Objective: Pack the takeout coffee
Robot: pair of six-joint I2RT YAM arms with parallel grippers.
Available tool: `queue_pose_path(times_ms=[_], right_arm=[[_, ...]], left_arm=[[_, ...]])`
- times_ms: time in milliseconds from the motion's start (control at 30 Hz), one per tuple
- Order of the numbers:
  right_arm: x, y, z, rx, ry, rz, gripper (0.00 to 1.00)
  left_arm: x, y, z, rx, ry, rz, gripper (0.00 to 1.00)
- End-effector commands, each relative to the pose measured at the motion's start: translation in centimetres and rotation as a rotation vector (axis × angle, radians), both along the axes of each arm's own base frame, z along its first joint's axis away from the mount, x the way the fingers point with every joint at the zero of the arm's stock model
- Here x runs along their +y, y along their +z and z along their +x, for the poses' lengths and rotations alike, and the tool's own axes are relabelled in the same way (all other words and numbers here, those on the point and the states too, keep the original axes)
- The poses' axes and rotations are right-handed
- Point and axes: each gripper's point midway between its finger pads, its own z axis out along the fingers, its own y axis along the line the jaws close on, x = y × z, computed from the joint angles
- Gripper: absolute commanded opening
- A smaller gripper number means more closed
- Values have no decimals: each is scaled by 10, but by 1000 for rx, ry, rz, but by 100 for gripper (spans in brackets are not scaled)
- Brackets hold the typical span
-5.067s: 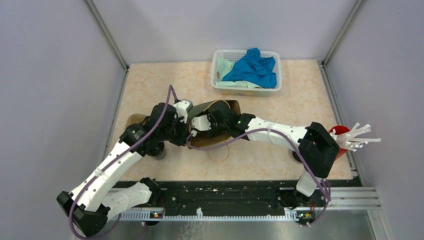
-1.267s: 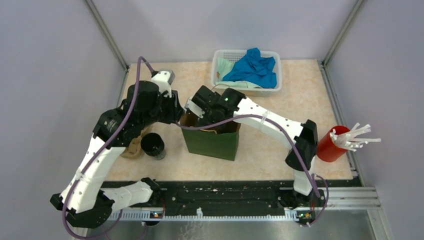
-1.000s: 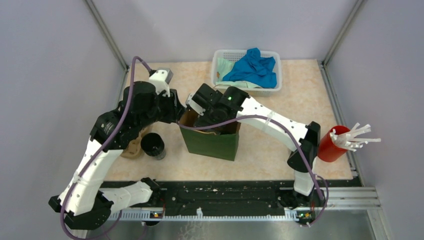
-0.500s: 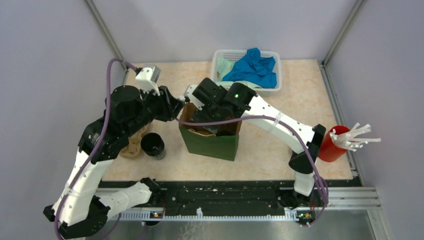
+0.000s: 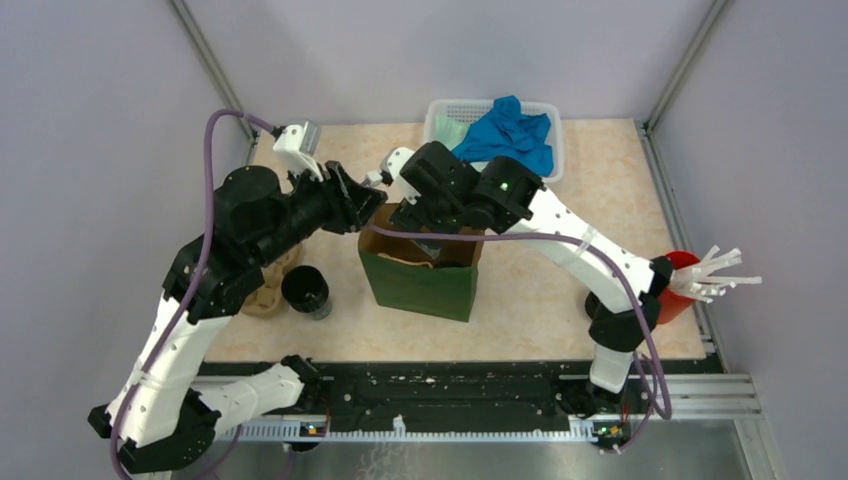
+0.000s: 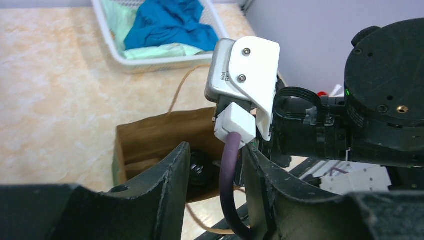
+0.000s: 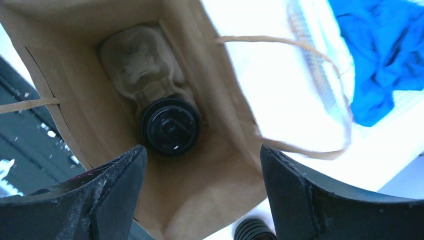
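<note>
Peeking down through the right wrist camera first: looking straight into the open paper bag (image 7: 225,200). Can make out one coffee cup (image 7: 171,125) at the bottom, black lid up, seated in one end of a cardboard tray (image 7: 135,60). Also shows the right gripper (image 7: 202,150) hanging above the bag mouth with jaws spread wide, gripping nothing.

Over to the left wrist camera: same deal for the left gripper (image 6: 215,147), with jaws apart and nothing pinched. Only catches the other arm's purple cable (image 6: 227,175) behind the gap, plus a dark glimpse of that cup down in the bag.

Switching to the top view: finds the bag upright mid-table with neither arm touching it. Was lying flat about five seconds back, then stood up with both grippers working at its rim a second ago. Since then, seems to have been let go on both sides: left gripper still just left of the bag mouth, right one lifted over the far edge.

Probably means one coffee is packed and the bag holds its shape alone. Still leaves a second cup (image 5: 305,290) out on the table, left of the bag. Guessing that goes in next.
</note>
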Motion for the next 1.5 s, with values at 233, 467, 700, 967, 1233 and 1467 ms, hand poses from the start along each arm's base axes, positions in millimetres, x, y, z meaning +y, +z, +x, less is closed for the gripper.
queue_pose_path(times_ms=[233, 467, 700, 967, 1233, 1467], right_arm=[[-169, 194, 19, -628, -688, 602, 99], [-274, 117, 60, -512, -1117, 358, 99], [-236, 68, 78, -218, -965, 372, 99], [-89, 22, 23, 354, -631, 669, 99], [-57, -12, 2, 439, -697, 629, 92], [-61, -32, 18, 346, -726, 442, 68]], left_arm=[[25, -56, 3, 131, 85, 190, 50], [22, -49, 7, 125, 75, 210, 51], [19, -65, 15, 187, 74, 275, 57], [21, -103, 21, 338, 108, 367, 70], [28, -132, 38, 441, 122, 392, 70], [26, -150, 64, 451, 106, 395, 52]])
